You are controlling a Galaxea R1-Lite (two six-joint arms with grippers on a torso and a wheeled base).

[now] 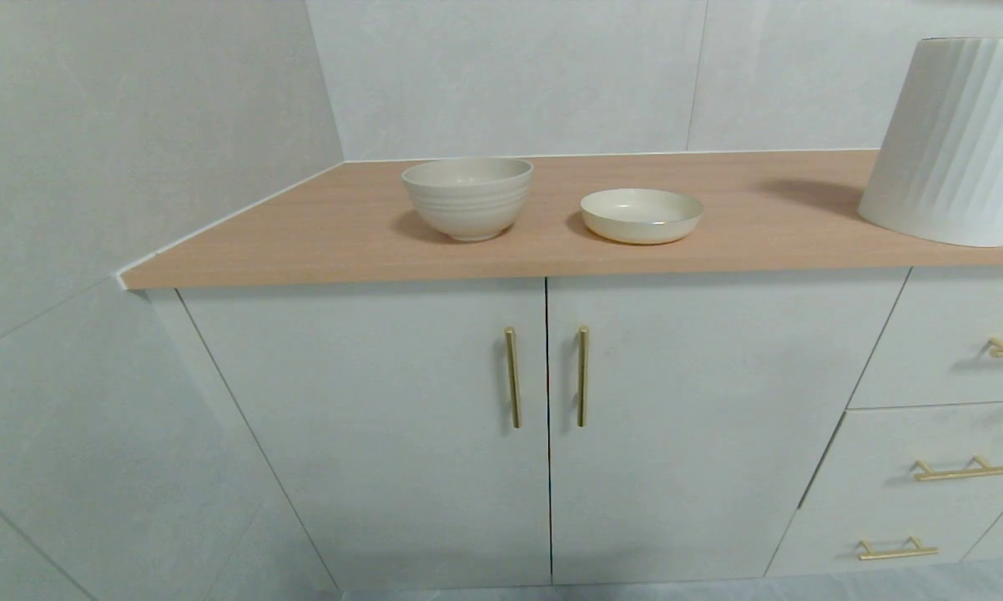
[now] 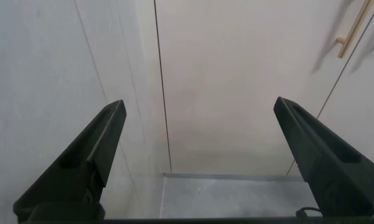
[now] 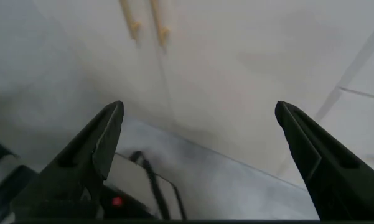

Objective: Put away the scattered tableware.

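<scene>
Eyes on the counter now. The bowl (image 1: 467,199) is my marker: deep, cream, with fine ribbed rings round its outside, standing upright on the wooden countertop (image 1: 760,234). Just right of the bowl, apart from it with a strip of bare wood between, sits the shallow dish (image 1: 642,215), paler and glossier, low-walled, also upright. Both look empty from here (I can see well into the dish, less into the bowl).

Left of the bowl the countertop narrows to a corner where it meets the tiled wall (image 1: 134,150), so room is tight on that side. In front of the bowl there is a band of open wood before the counter's front edge. Well to the right of the bowl stands a tall white fluted cylinder (image 1: 952,142), with a long open stretch between it and the dish.

Below the bowl are two shut cabinet doors (image 1: 368,434), their gold bar handles (image 1: 512,377) side by side at the centre seam. Lower right of the bowl, a stack of drawers (image 1: 960,472), all shut.

Left gripper (image 2: 198,106): spread wide, nothing between the fingers, down low facing a cabinet door. Right gripper (image 3: 198,107): also spread wide and empty, low down, facing the paired handles.
</scene>
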